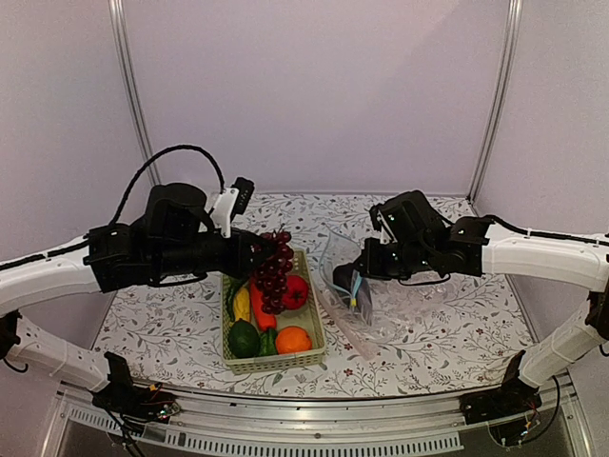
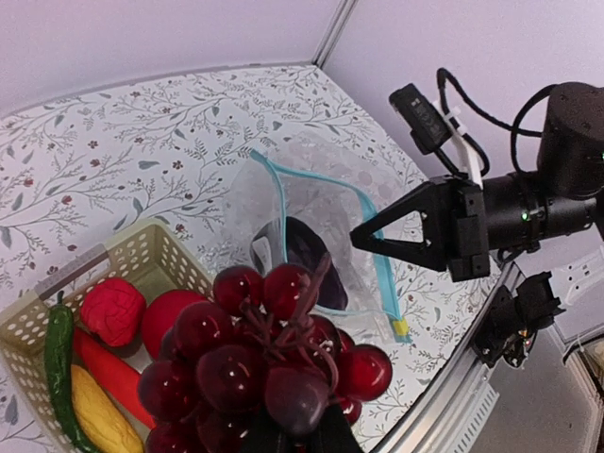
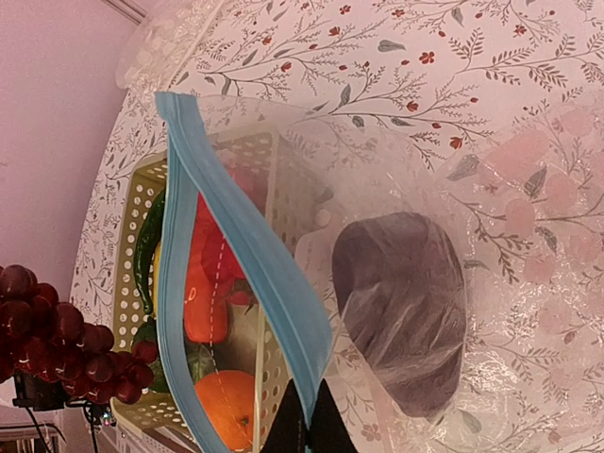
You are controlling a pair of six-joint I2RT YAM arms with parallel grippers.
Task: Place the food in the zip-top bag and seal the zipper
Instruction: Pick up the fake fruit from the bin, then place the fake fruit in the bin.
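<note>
1. Left gripper [image 1: 258,256] closed on the grapes [image 1: 276,271], held above the basket [image 1: 276,362].
2. Right gripper [image 1: 354,276] pinched shut on the bag [image 3: 377,189] at its zipper [image 3: 241,241], right of the basket; eggplant [image 3: 401,311] inside.
3. We advise lowering grapes squarely through the mouth.

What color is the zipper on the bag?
The zipper is light blue; the right wrist view shows it best.

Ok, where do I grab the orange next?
Probably straight down from above, jaws across its middle. The orange is round and lies uncovered in the basket's near right corner, so the walls block any approach from the side.
</note>
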